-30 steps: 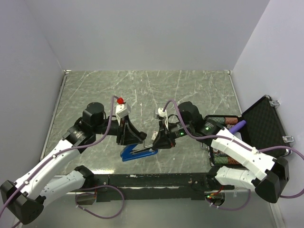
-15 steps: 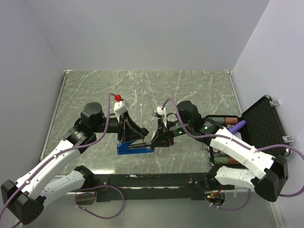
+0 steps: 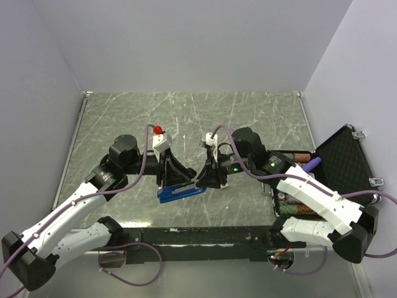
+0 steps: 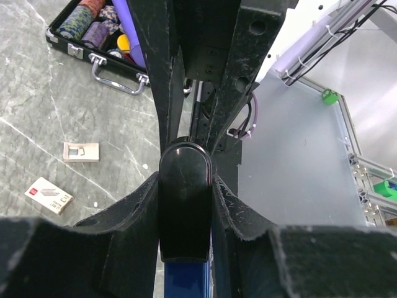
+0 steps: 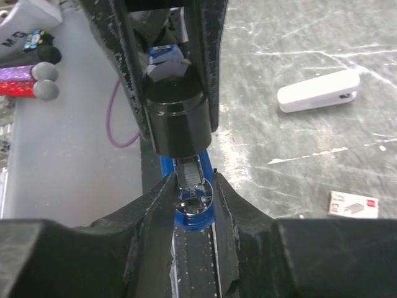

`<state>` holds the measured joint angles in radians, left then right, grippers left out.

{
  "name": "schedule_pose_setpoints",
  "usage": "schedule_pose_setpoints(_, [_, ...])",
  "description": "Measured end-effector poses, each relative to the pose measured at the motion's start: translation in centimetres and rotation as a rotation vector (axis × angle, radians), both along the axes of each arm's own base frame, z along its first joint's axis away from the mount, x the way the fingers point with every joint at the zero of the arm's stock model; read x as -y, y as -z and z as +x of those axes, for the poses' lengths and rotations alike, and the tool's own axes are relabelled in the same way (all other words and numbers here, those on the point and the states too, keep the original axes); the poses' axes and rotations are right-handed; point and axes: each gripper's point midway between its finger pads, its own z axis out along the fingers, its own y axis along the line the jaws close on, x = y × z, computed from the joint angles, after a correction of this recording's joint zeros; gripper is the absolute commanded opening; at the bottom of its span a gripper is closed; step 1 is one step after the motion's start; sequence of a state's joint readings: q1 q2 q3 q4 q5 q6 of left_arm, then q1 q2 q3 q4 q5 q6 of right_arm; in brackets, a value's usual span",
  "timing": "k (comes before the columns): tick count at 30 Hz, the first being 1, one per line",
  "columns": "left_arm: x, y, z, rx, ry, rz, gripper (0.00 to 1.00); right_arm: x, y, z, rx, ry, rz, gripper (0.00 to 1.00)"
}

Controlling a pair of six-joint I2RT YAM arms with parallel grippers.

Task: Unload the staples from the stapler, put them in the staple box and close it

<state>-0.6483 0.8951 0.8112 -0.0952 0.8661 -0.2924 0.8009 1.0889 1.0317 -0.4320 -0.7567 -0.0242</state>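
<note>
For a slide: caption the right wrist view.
Right claw brackets the stapler base, left claw grips its top, staples exposed.

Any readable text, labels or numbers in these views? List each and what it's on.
"M G", partly cut off: on the white tube at the right wrist view's top left.
Unreadable, too small: print on the white box with red patch.
Unreadable, blurred: mark on the beige box.
None visible on the stapler.

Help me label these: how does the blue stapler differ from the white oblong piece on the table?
The stapler is blue and black; the white piece is all white. The stapler is clamped in the left gripper, its top raised open; the white piece lies flat on the table, untouched. Both are oblong.
</note>
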Motion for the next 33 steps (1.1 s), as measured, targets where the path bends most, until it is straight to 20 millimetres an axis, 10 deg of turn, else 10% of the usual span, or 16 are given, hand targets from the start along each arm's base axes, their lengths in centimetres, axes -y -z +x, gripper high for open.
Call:
schedule_pose_setpoints(9, [0.1,0.5,0.3,0.000,-0.030,0.020,0.01,0.9,-1.4,0.9,0.068,0.070,-0.017,0.44])
schedule_pose_setpoints(16, [0.2,1.0,1.3,0.001,-0.100,0.043,0.01,1.3,-2.8,1.7,0.115,0.124,0.007,0.00])
schedule_pose_setpoints(33, [-0.2,0.6,3.2,0.008,-0.228,0.040,0.01,-0.3,-1.8,3.4,0.054,0.176,0.003,0.00])
